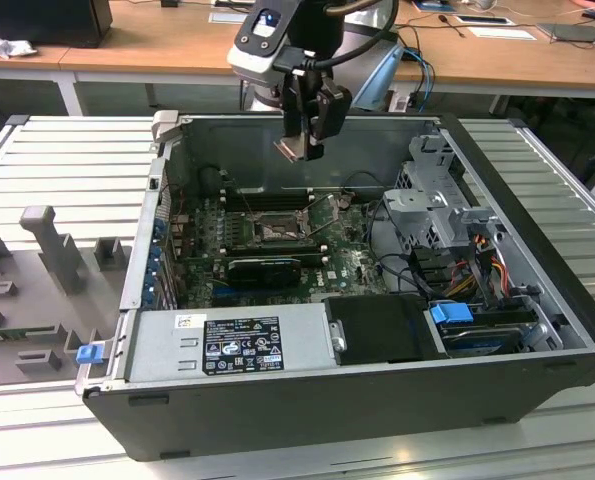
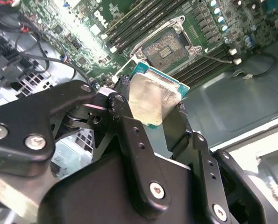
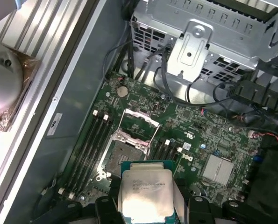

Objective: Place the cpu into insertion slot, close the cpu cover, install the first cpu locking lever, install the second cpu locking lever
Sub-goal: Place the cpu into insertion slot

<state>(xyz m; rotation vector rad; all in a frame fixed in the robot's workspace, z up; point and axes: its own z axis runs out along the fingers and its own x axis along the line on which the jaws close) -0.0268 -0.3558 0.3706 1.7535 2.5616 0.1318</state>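
Observation:
My gripper (image 1: 299, 148) hangs above the open computer case, shut on the cpu (image 1: 291, 150) by two opposite edges. In both wrist views the cpu (image 2: 153, 98) (image 3: 146, 192) is a silvery square chip on a green base, clamped between the black fingers (image 2: 125, 116). The insertion slot (image 1: 276, 231) (image 2: 166, 47) (image 3: 124, 155) lies bare on the motherboard below, apart from the chip. The cpu cover (image 3: 141, 125), a thin metal frame, is swung up and open at one edge of the slot.
Long memory slots (image 3: 93, 140) flank the socket. A small finned heatsink (image 1: 265, 268) lies just in front of it, with the power supply (image 1: 239, 342) nearer still. The drive cage (image 1: 439, 205) and loose cables (image 1: 397, 262) fill the exterior view's right. Case walls (image 1: 307, 135) ring the board.

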